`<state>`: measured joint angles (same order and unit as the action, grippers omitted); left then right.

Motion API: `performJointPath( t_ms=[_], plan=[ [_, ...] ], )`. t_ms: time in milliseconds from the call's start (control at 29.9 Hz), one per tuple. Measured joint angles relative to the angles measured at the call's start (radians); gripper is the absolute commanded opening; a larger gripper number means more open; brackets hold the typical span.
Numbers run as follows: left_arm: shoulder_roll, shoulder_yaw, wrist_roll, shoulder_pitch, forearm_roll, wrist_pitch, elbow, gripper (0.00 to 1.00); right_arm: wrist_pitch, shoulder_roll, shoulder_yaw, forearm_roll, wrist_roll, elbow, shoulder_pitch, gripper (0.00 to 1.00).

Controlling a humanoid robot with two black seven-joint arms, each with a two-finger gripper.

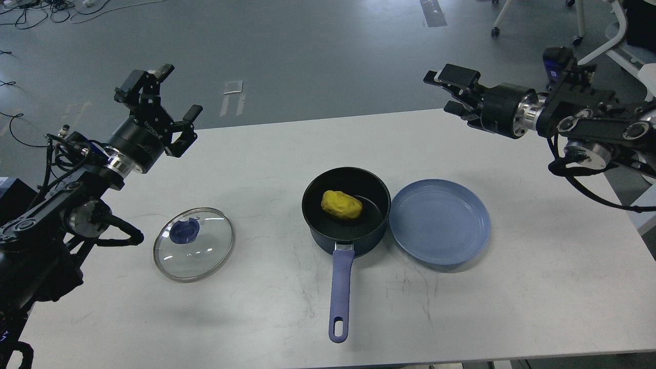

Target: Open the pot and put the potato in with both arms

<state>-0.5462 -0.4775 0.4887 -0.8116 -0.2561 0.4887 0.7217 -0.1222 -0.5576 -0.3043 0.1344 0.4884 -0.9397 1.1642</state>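
Note:
A yellow potato lies inside the open blue pot, whose long blue handle points toward the table's front edge. The glass lid with a blue knob lies flat on the table to the pot's left. My left gripper is open and empty, raised above the table's far left edge. My right gripper is open and empty, raised above the far right edge, well away from the pot.
An empty blue plate sits right beside the pot, touching its right side. The white table ends at the front and right edges. Chair legs and cables stand on the grey floor behind.

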Motion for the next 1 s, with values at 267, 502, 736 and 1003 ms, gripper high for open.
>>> performJointPath(
  t_ms=[267,502,736,1003],
  plan=[
    [0.014,0.008,0.000,0.003,0.000,0.000,0.000,0.98,-0.028,0.008,0.373,-0.082,0.000,0.067,-0.294,0.98],
    [0.031,0.010,0.000,0.007,0.000,0.000,-0.001,0.98,-0.087,0.020,0.508,-0.158,0.000,0.113,-0.385,0.99],
    [0.079,0.001,0.000,0.011,0.001,0.000,-0.014,0.98,-0.230,0.030,0.534,-0.185,0.000,0.170,-0.396,1.00],
    [0.114,0.002,0.000,0.017,0.002,0.000,-0.017,0.98,-0.314,0.046,0.534,-0.185,0.000,0.204,-0.396,1.00]
  ],
)
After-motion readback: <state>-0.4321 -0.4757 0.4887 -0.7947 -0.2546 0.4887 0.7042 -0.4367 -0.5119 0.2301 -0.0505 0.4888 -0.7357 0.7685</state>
